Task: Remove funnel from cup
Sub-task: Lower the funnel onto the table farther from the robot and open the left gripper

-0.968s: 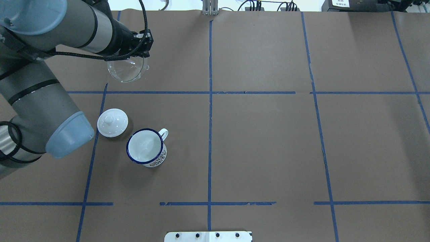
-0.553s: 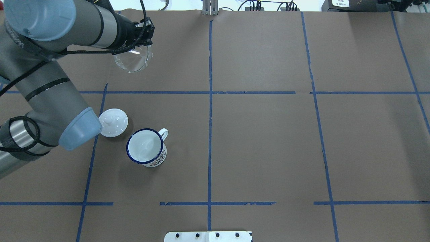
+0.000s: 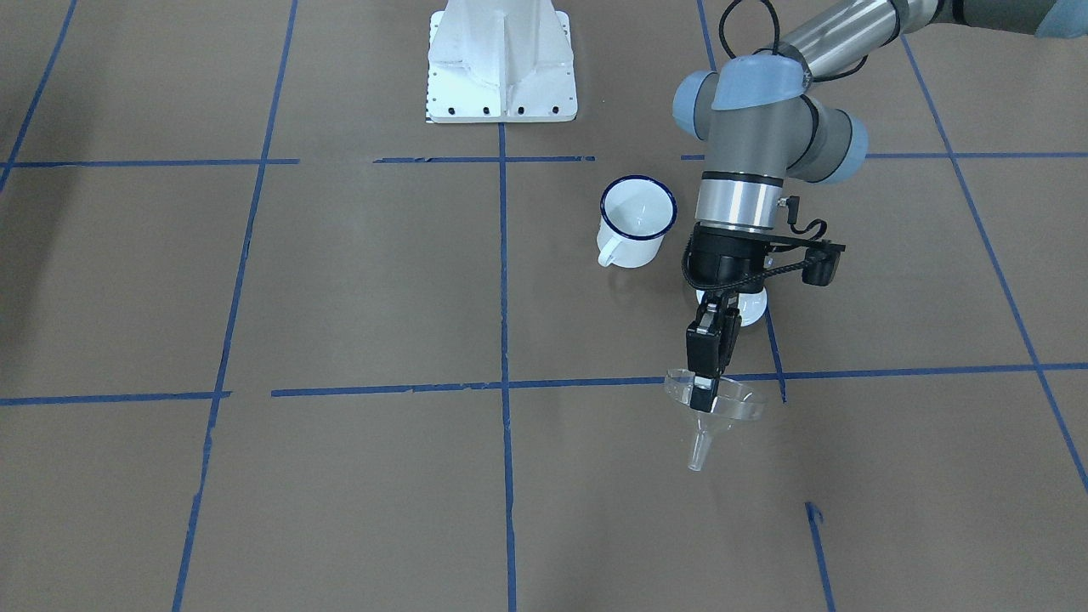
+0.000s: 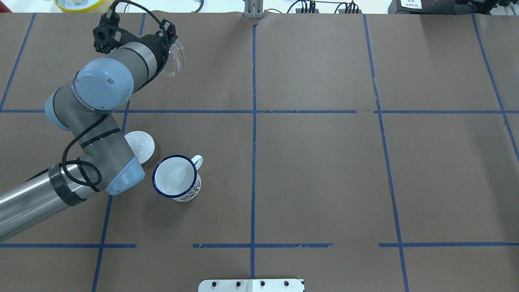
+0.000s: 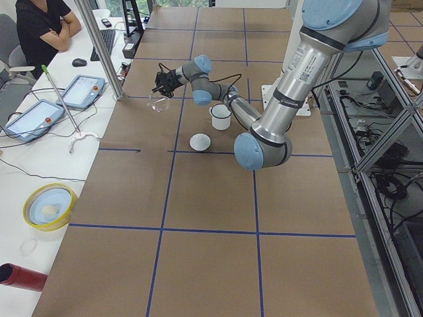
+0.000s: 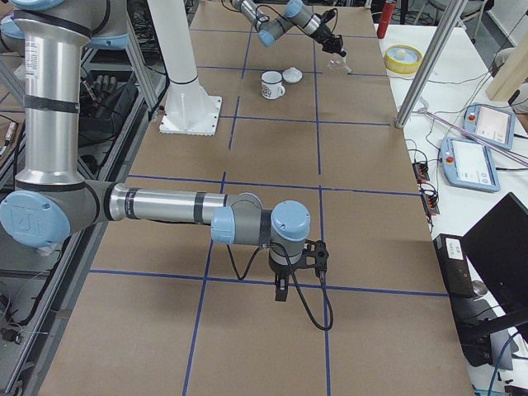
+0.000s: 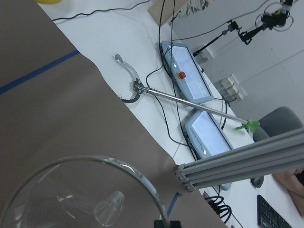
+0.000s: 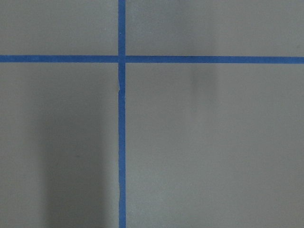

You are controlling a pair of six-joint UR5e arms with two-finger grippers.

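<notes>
Clear funnel (image 3: 738,401), in left end effector (image 3: 704,393), carried farther from cup (image 3: 637,219).

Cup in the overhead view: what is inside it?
Only the cup's bare white bottom and inner wall show; nothing sits inside. The funnel hangs clear of it in the left pincer, over the table. A sliver of the near inner wall is hidden at this angle.

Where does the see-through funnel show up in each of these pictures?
Front-facing: funnel lower right of centre.
Overhead: upper left.
Exterior left: upper left of centre.
Exterior right: near the top, right of centre.
Left wrist: bottom left, close up.
Right wrist: not in it.
Landmark: the cup, in all four exterior views.
</notes>
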